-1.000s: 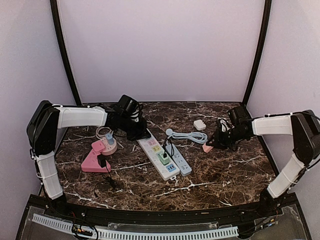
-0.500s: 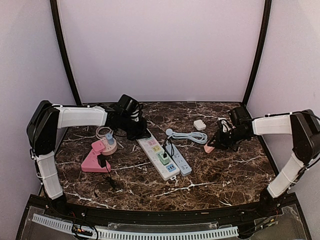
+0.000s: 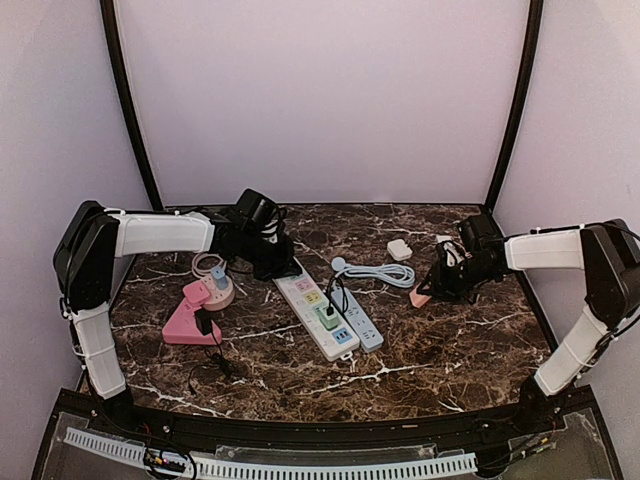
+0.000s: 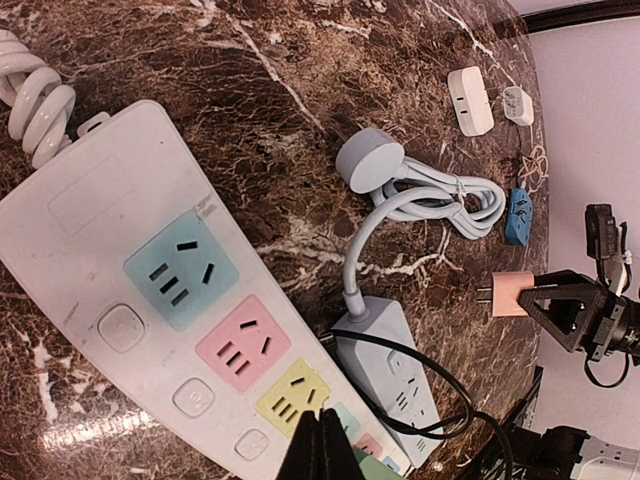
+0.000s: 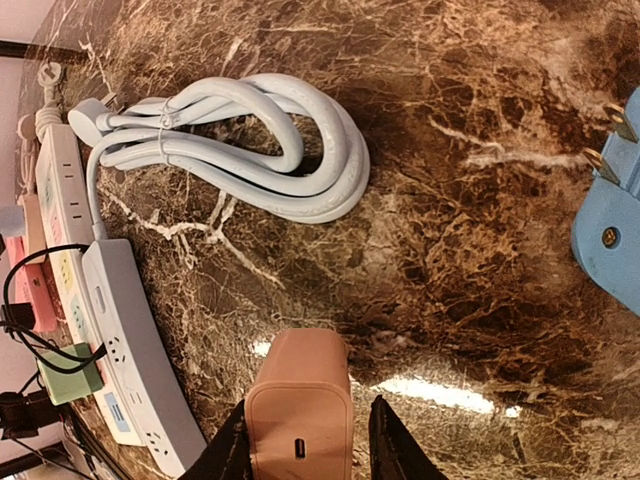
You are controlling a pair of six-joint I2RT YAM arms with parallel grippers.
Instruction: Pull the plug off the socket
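Note:
A long white power strip [image 3: 312, 303] with coloured sockets lies mid-table. A green plug [image 3: 327, 318] with a black cable sits in it. My left gripper [image 3: 274, 267] is shut and empty, its tips a little above the strip's far part, beside the yellow socket in the left wrist view [image 4: 322, 445]. A pink plug [image 3: 419, 296] lies on the marble to the right. My right gripper [image 5: 305, 440] is open around the pink plug [image 5: 298, 395]: the left finger touches it, the right finger stands a little off.
A grey-blue power strip [image 3: 362, 325] lies against the white one, its coiled cable [image 3: 385, 272] behind. A pink socket stand [image 3: 190, 318] is at the left. A white adapter [image 3: 400, 249] and a blue adapter [image 5: 608, 215] lie at the back right.
My right gripper has opened slightly and is still around the pink plug. The left arm has not moved.

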